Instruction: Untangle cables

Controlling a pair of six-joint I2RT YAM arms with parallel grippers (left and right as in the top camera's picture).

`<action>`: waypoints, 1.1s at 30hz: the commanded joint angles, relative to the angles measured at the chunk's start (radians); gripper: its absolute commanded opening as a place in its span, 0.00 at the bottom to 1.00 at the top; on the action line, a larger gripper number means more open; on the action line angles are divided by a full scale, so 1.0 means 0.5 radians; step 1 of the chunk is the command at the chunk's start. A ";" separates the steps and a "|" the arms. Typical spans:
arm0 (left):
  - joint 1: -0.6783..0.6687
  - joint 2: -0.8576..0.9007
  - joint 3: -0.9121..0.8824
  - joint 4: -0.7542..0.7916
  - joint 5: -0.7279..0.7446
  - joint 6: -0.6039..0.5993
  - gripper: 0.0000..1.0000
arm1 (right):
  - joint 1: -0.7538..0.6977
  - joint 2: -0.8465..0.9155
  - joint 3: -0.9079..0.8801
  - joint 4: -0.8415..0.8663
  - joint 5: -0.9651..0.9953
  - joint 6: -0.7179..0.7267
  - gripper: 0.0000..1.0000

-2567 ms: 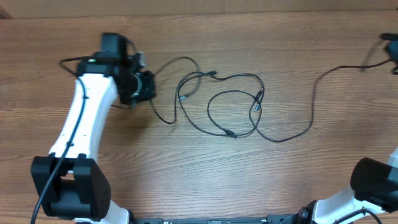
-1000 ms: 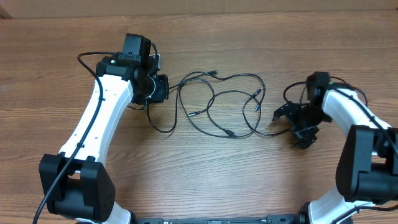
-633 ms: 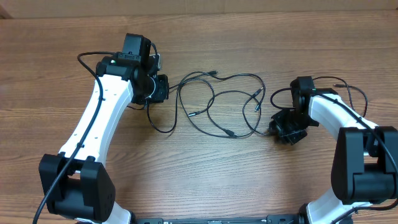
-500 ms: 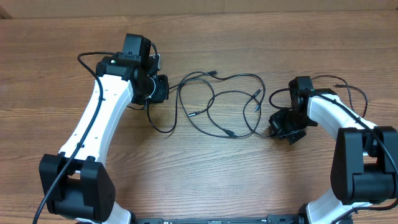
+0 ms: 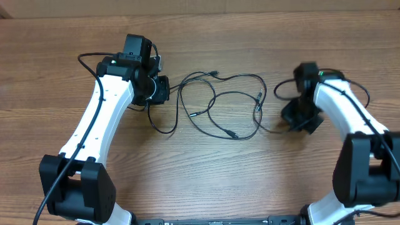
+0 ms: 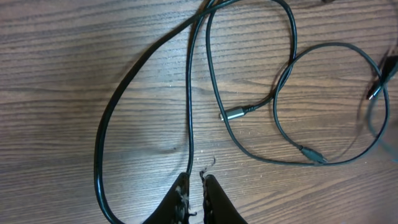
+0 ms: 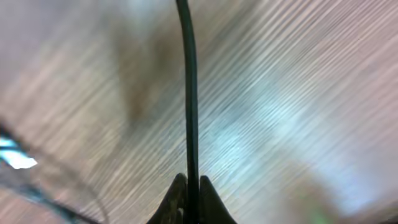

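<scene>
The cables are spread as loose, overlapping black loops in the middle of the wooden tabletop. The tangle's long axis is laid left to right between the two hands. One strand is led leftward to the left hand, which is closed on it. In the left wrist view this strand is seen running straight away from the fingertips before it curves into the loops. A silver-tipped plug is laid nearly crosswise there, its tip pointed toward the picture's left. At the tangle's right end another strand is pinched by the closed right hand. This strand is seen extending straight ahead from the fingertips, with the tabletop behind it blurred.
</scene>
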 commanded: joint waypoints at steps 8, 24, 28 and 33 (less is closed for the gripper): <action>-0.004 -0.004 0.016 0.005 -0.024 0.025 0.10 | 0.005 -0.229 0.918 -0.304 0.747 -0.134 0.04; -0.002 -0.004 0.016 0.021 -0.026 0.025 0.10 | -0.028 -0.229 1.009 -0.621 -0.182 -1.300 0.04; -0.002 -0.004 0.016 0.020 -0.025 0.024 0.10 | -0.094 -0.229 1.009 -0.768 -0.161 -1.274 0.12; -0.004 -0.004 0.016 0.014 -0.025 0.024 0.10 | -0.191 -0.229 1.009 -0.735 0.296 -0.899 0.04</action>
